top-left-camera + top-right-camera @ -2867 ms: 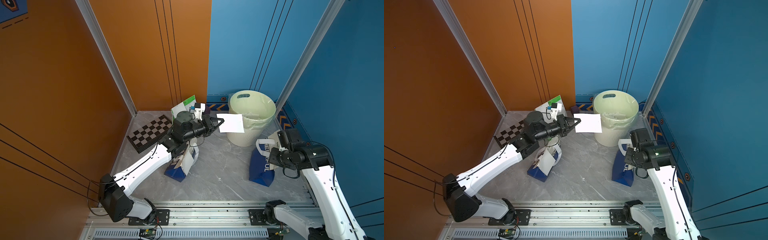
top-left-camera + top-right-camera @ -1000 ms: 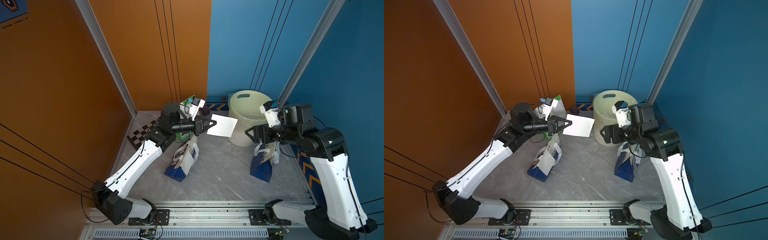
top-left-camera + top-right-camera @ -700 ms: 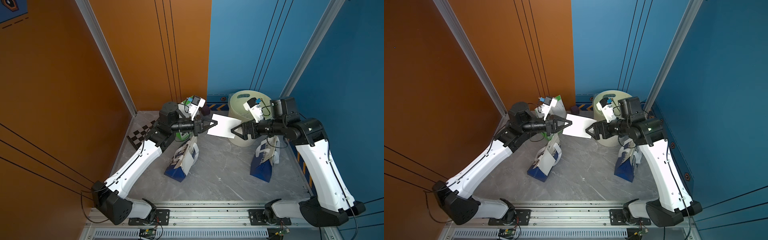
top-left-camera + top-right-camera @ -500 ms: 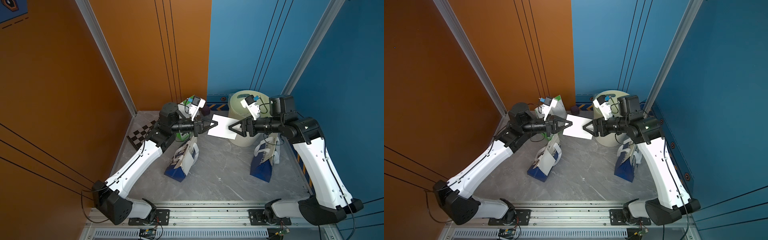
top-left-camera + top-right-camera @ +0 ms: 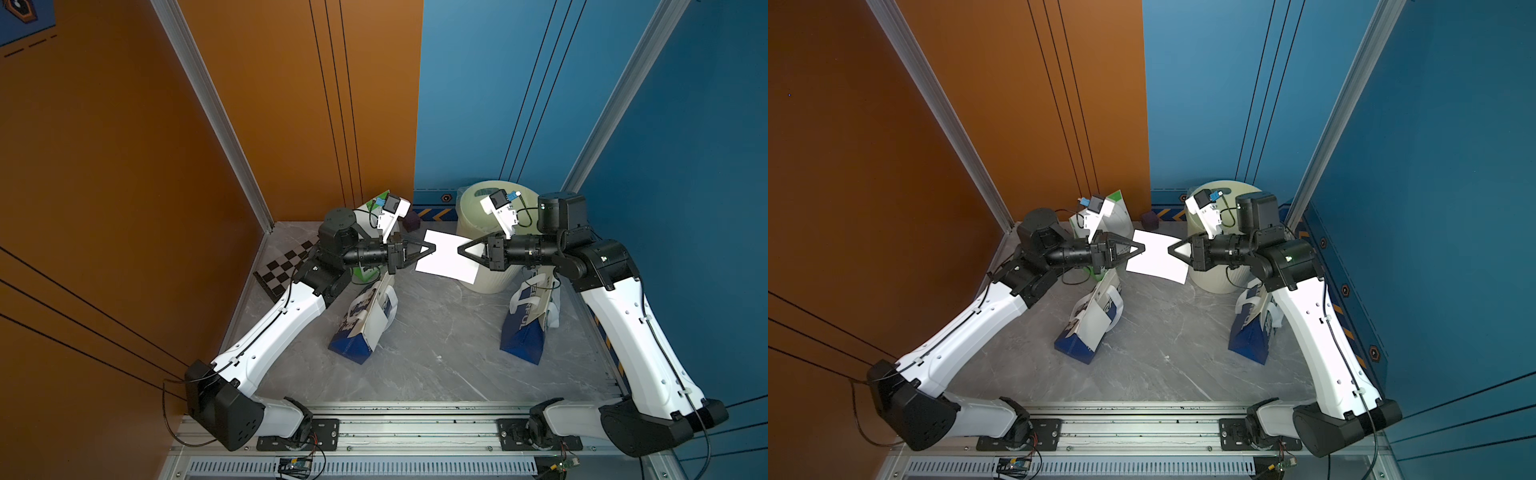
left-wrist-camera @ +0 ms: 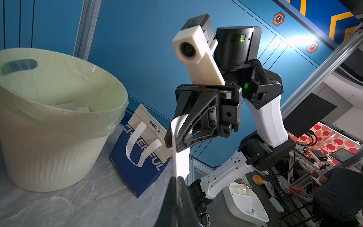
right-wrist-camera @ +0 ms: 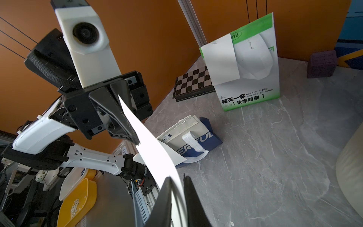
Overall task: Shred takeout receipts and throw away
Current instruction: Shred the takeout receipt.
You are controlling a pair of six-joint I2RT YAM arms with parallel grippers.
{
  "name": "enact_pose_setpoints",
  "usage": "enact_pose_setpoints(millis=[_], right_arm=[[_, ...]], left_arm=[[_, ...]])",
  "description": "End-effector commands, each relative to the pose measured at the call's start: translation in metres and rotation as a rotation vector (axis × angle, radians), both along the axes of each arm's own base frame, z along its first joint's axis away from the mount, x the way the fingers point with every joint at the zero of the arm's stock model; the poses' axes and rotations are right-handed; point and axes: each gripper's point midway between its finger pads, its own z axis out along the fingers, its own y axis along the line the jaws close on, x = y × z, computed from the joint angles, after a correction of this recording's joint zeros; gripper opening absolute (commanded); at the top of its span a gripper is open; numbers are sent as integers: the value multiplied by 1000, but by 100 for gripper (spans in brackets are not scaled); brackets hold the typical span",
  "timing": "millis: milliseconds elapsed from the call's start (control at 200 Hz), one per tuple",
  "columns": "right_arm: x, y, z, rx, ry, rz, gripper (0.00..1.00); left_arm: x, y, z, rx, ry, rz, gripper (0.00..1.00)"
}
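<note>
While both arms reach inward over the counter point(image 5: 436, 365), one white sheet hangs in the air between them, mid-scene toward the far side.

Left pincer point(image 5: 433, 248): clenched on the left edge of the held receipt point(image 5: 446, 264). In both top views its fingers meet in a point on the paper.

Right pincer point(image 5: 459, 250): still closing on the right part of the same sheet. The right wrist view shows the paper running between its two fingers point(image 7: 193, 204), which sit close to either face.

The sheet is clear of the counter and tilted. Its right corner overlaps the cream bin point(image 5: 494, 282) in both top views. The bin stands far right, with white paper scraps point(image 6: 66, 106) inside it.

Second receipt point(image 7: 220, 61): flat against the upper face of the green-and-white bag point(image 7: 255, 88), which stands upright at far left behind the left arm.

Third receipt point(image 5: 1096, 324): resting on the tipped blue-and-white bag point(image 5: 1073, 345), which lies on the counter left of centre.

The standing blue-and-white bag point(image 5: 521, 332) is near the bin's base on the right, under the right arm.

The chessboard point(image 5: 282, 270) is at far left by the orange wall. The purple block point(image 5: 411, 222) is at the far edge, between the green-and-white bag and the bin.
</note>
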Motion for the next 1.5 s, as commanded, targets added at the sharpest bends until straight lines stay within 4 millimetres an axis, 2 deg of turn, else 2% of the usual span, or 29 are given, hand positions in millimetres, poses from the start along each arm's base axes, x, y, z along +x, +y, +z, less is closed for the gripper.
enact_pose_setpoints(millis=[0,125,215,285,390,465,540,621,686,746,776,876,1026,1151,1321,1496], right_arm=[[-6,1,14,41,-42,19,19],[-5,2,16,50,-44,20,20],[-4,2,17,53,-43,20,13],[-4,3,16,55,-36,25,0],[-3,2,13,44,-41,17,0],[0,-3,12,15,-73,-13,0],[6,-10,6,-58,-136,-57,0],[8,-16,-3,-171,-217,-71,0],[4,-17,-13,-277,-286,-45,0],[1,-17,-20,-347,-328,-13,0],[0,-16,-23,-367,-342,7,0],[-5,-12,-28,-404,-377,60,0],[-17,4,-33,-388,-393,170,0],[-29,19,-34,-357,-400,252,0],[-37,29,-39,-366,-393,306,0],[-42,37,-39,-366,-394,334,0]], left_arm=[[-10,3,3,-13,-17,-27,0],[-10,3,1,-11,-18,-22,0],[-9,3,1,-11,-19,-18,0],[-9,3,2,-11,-22,-14,0],[-7,5,3,-13,-26,-1,0],[-1,10,3,-14,-29,27,29],[6,22,5,-14,-48,75,50],[14,39,8,-1,-93,146,60],[16,50,8,57,-157,196,63],[13,56,4,150,-247,222,65],[10,58,-4,207,-263,219,65],[1,60,-10,260,-355,189,66],[-20,44,-16,261,-505,63,68],[-38,25,-19,234,-591,-74,65],[-31,15,-20,258,-641,-76,65],[-33,2,-32,301,-641,-121,57]])
